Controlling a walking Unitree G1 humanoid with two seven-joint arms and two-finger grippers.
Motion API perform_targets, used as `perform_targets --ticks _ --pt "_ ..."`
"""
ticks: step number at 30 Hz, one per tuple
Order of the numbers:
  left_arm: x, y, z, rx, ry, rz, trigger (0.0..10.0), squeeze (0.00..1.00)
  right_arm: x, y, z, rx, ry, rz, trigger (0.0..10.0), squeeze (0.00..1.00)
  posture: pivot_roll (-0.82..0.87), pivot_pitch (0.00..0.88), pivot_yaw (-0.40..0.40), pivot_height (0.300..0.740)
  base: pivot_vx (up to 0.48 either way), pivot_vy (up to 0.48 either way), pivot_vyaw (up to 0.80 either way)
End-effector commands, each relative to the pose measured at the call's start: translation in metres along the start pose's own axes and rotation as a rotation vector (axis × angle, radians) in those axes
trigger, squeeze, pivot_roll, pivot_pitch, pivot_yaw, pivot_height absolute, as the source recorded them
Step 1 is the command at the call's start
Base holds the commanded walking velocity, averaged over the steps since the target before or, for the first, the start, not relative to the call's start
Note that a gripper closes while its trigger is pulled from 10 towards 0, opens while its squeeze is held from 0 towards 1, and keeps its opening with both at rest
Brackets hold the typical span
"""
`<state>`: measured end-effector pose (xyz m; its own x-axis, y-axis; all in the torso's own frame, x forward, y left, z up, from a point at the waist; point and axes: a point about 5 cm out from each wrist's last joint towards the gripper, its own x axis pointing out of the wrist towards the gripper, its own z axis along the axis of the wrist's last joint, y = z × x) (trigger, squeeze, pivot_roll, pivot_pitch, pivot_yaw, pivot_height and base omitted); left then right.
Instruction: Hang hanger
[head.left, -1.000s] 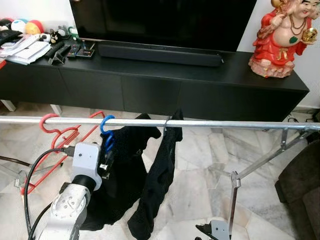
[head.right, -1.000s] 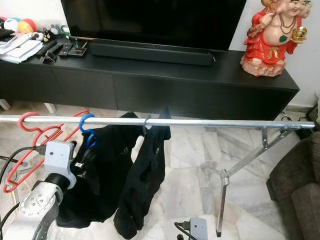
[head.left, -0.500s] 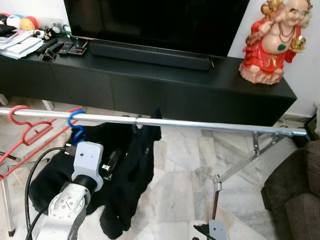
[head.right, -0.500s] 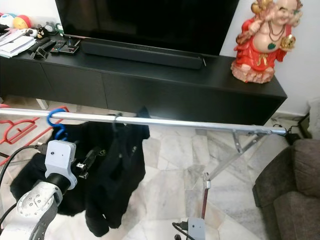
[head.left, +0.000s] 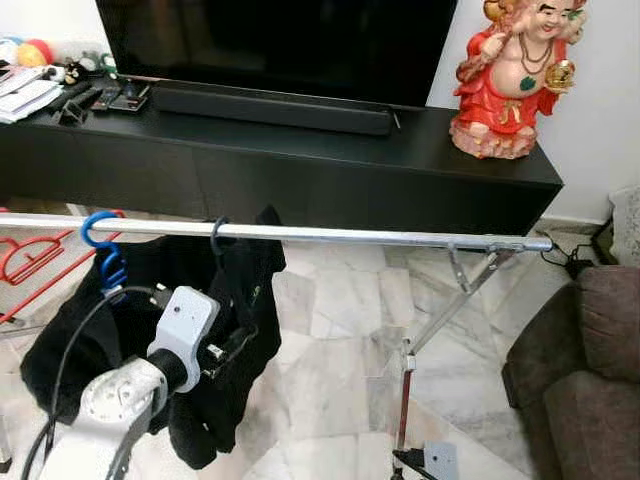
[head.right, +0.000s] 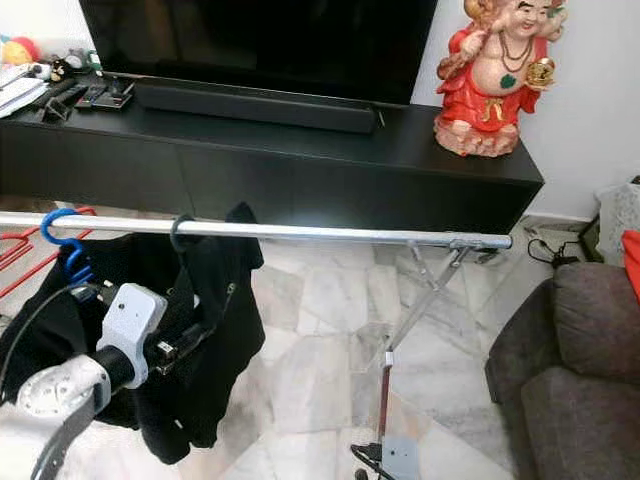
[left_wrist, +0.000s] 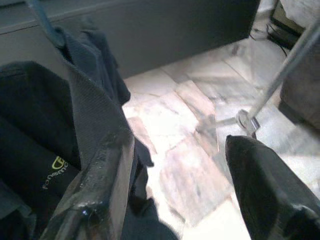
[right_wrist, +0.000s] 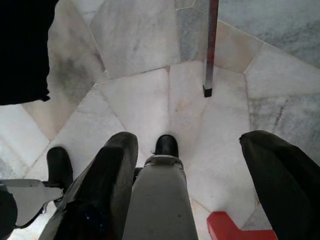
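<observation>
Your black TV console (head.left: 300, 165) is spanning the back, a red figurine (head.left: 505, 85) standing near its right end. The silver rail (head.left: 300, 233) is crossing in front; its right stretch is running bare over open marble floor (head.left: 330, 330). The blue hanger (head.left: 100, 250) is hooking the rail's left part, carrying black clothes (head.left: 235, 300) with small yellow lettering, too blurred to read. Your left gripper (left_wrist: 175, 200) is hovering spread beside the clothes, gripping nothing. Your right gripper (right_wrist: 190, 185) is hanging spread above the floor.
</observation>
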<state>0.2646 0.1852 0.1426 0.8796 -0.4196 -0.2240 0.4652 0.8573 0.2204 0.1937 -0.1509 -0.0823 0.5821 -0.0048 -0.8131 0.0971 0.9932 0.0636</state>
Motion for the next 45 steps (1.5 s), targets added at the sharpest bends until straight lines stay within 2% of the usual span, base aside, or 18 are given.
perform_targets --ticks 1,2,6,10,11,13,15,18,20,24,29,30,34,41,42,43,44,45 --pt "0.007 0.008 -0.006 0.067 0.056 0.025 10.0 0.04 -0.001 -0.003 -0.005 0.011 0.020 -0.005 10.0 0.00 0.04 0.178 -0.079 0.740 0.000 0.000 0.00" --pt "0.012 0.014 -0.003 0.063 0.053 0.066 10.0 0.00 -0.001 -0.003 -0.005 0.012 0.020 -0.005 10.0 0.00 0.04 0.177 -0.079 0.740 0.000 0.000 0.00" --pt "0.018 0.018 0.003 0.024 0.042 0.087 10.0 0.00 -0.001 -0.003 -0.005 0.014 0.019 -0.006 10.0 0.00 0.04 0.183 -0.083 0.740 0.000 0.000 0.00" --pt "0.027 0.022 -0.008 0.015 0.136 0.097 10.0 0.00 -0.001 -0.002 -0.005 0.014 0.019 -0.007 10.0 0.00 0.03 0.184 -0.079 0.740 0.000 0.000 0.00" --pt "0.027 0.022 -0.008 0.015 0.136 0.097 10.0 0.00 -0.001 -0.002 -0.005 0.014 0.019 -0.007 10.0 0.00 0.03 0.184 -0.079 0.740 0.000 0.000 0.00" --pt "0.031 0.020 -0.008 -0.060 0.100 0.075 10.0 0.00 -0.001 -0.002 -0.005 0.018 0.018 -0.006 10.0 0.00 0.04 0.184 -0.079 0.740 0.000 0.000 0.00" --pt "0.034 0.020 -0.011 -0.068 0.098 0.064 10.0 0.00 -0.001 -0.001 -0.004 0.015 0.018 -0.004 10.0 0.00 0.04 0.187 -0.075 0.740 0.000 0.000 0.00" --pt "0.038 0.032 -0.019 -0.021 0.151 0.137 10.0 0.00 0.000 0.000 -0.003 0.017 0.015 0.005 10.0 0.00 0.03 0.188 -0.069 0.740 0.000 0.000 0.00" --pt "0.042 0.045 -0.014 -0.075 0.135 0.203 10.0 0.00 0.000 0.001 -0.003 0.024 0.012 0.006 10.0 0.00 0.04 0.189 -0.067 0.740 0.000 0.000 0.00" --pt "0.046 0.052 -0.008 -0.082 0.126 0.234 10.0 0.00 0.000 0.002 -0.002 0.028 0.011 0.004 10.0 0.00 0.03 0.189 -0.064 0.740 0.000 0.000 0.00" --pt "0.054 0.048 -0.011 -0.110 0.143 0.183 10.0 0.00 0.000 0.002 -0.002 0.030 0.012 0.004 10.0 0.00 0.03 0.187 -0.065 0.740 0.000 0.000 0.00" --pt "0.059 0.042 -0.013 -0.109 0.149 0.135 10.0 0.00 0.000 0.002 -0.002 0.032 0.012 0.004 10.0 0.00 0.03 0.187 -0.065 0.740 0.000 0.000 0.00" --pt "0.066 0.034 -0.018 -0.144 0.156 0.096 10.0 0.00 0.000 0.002 -0.002 0.036 0.011 0.004 10.0 0.00 0.03 0.183 -0.062 0.740 0.000 0.000 0.00" --pt "0.068 0.033 -0.019 -0.138 0.165 0.071 10.0 0.00 0.000 0.002 -0.002 0.039 0.010 0.003 10.0 0.00 0.03 0.179 -0.062 0.740 0.000 0.000 0.00" --pt "0.067 0.034 -0.018 -0.130 0.164 0.071 9.2 0.00 0.000 0.002 -0.002 0.040 0.011 0.003 10.0 0.00 0.03 0.178 -0.062 0.740 0.000 0.000 0.00" --pt "0.066 0.036 -0.018 -0.126 0.162 0.072 7.8 0.00 0.000 0.002 -0.002 0.040 0.011 0.004 10.0 0.00 0.03 0.178 -0.062 0.740 0.000 0.000 0.00" --pt "0.066 0.036 -0.018 -0.126 0.162 0.072 7.8 0.00 0.000 0.002 -0.002 0.040 0.011 0.004 10.0 0.00 0.03 0.178 -0.062 0.740 0.000 0.000 0.00" --pt "0.066 0.037 -0.017 -0.120 0.159 0.070 3.3 0.00 0.000 0.003 -0.002 0.040 0.010 0.006 10.0 0.00 0.03 0.175 -0.062 0.740 0.000 0.000 0.00"
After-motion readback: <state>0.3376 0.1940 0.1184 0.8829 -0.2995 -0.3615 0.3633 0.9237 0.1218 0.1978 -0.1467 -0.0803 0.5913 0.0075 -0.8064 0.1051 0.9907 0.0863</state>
